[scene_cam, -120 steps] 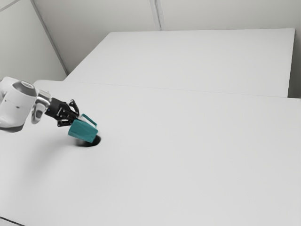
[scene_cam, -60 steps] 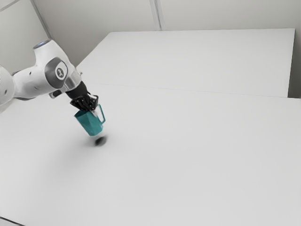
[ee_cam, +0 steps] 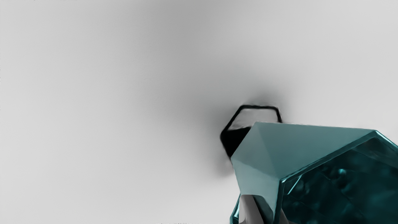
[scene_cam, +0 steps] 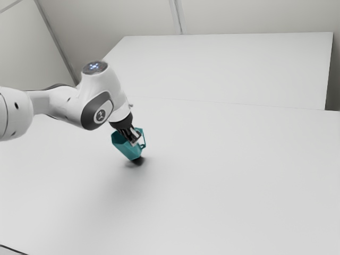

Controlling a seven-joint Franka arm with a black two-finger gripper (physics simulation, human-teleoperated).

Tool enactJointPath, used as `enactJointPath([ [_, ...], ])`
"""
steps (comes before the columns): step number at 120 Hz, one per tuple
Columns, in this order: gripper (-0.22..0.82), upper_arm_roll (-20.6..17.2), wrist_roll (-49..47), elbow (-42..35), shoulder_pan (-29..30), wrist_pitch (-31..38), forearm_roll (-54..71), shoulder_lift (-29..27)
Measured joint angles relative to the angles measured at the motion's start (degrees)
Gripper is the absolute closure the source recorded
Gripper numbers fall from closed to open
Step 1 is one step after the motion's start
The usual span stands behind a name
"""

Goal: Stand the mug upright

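In the exterior view my gripper (scene_cam: 134,139) reaches down onto the handle side of the teal mug (scene_cam: 127,149). The mug leans, its mouth tipped toward the exterior view's left and its handle toward the exterior view's right. Its base is close above a dark shadow; whether it touches the table cannot be told. The wrist view has the faceted mug (ee_cam: 267,146) with its dark inside facing the camera. There the gripper (ee_cam: 270,214) has one finger outside the wall and the other inside the mouth, pinching the wall. Part of the handle is hidden behind the finger.
A broad white table (scene_cam: 228,175) lies under the mug, with a second white surface (scene_cam: 223,69) beyond it. A dark line (scene_cam: 13,249) crosses the exterior view's lower left corner.
The arm has carried the mug toward the exterior view's right. From lying nearly sideways it was turned closer to upright by the middle picture; now it leans somewhat more again.
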Motion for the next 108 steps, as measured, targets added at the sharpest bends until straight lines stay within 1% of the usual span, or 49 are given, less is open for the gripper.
enactJointPath([
  [10,0.79,-0.7,0.0,-1.1,-0.9,1.5,2.0,-0.6],
  [18,0.79,-1.1,0.0,-2.2,-0.5,2.3,2.8,-0.9],
  [40,0.79,-1.4,0.0,-3.5,4.1,3.0,3.8,-1.5],
  [54,0.79,-2.4,0.0,-3.6,5.2,1.9,4.0,-1.7],
  [79,0.79,-3.4,0.0,-3.6,2.9,-1.1,4.1,-2.2],
  [108,0.79,-4.3,0.0,-3.5,4.0,-4.9,4.1,-2.5],
])
